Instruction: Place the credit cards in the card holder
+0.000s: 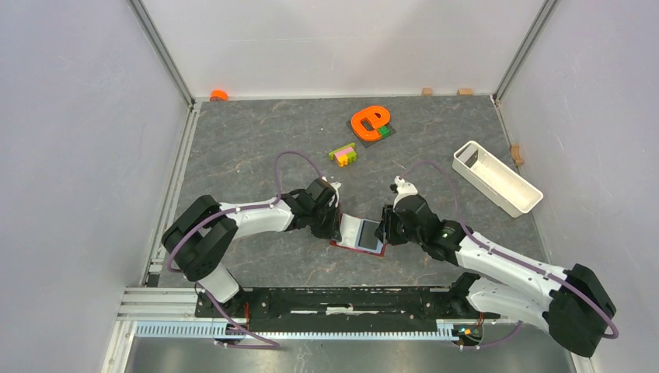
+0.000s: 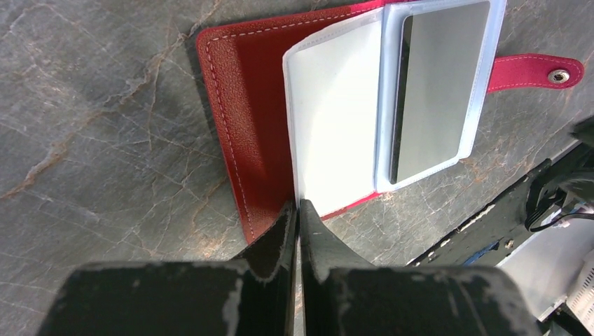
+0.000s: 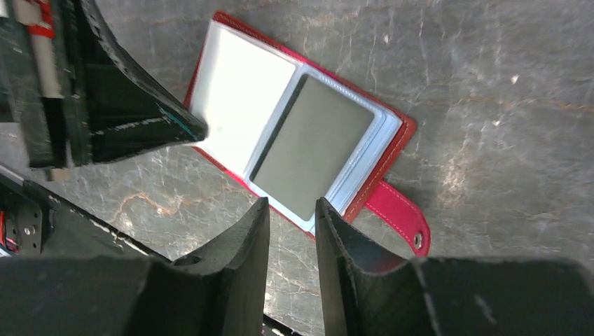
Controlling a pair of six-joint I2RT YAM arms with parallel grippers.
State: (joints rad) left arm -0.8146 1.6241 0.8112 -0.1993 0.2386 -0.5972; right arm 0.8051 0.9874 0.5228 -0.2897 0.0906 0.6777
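Risk of wallet (image 2: 238, 119) sliding on bench (image 2: 91, 105), card (image 2: 434, 91) slipping out, with left tool (image 2: 298, 210) pinched on wallet's edge, right tool (image 3: 291, 210) parted, empty.

White tray (image 1: 491, 187), toy bricks (image 1: 343, 155)

Grey marbled tabletop (image 1: 233, 155) — plain white walls (image 1: 78, 116), even light.

Robot lab cell — white enclosure walls (image 1: 342, 39), aluminium rail (image 1: 326, 330), grey marbled tabletop (image 1: 233, 140)
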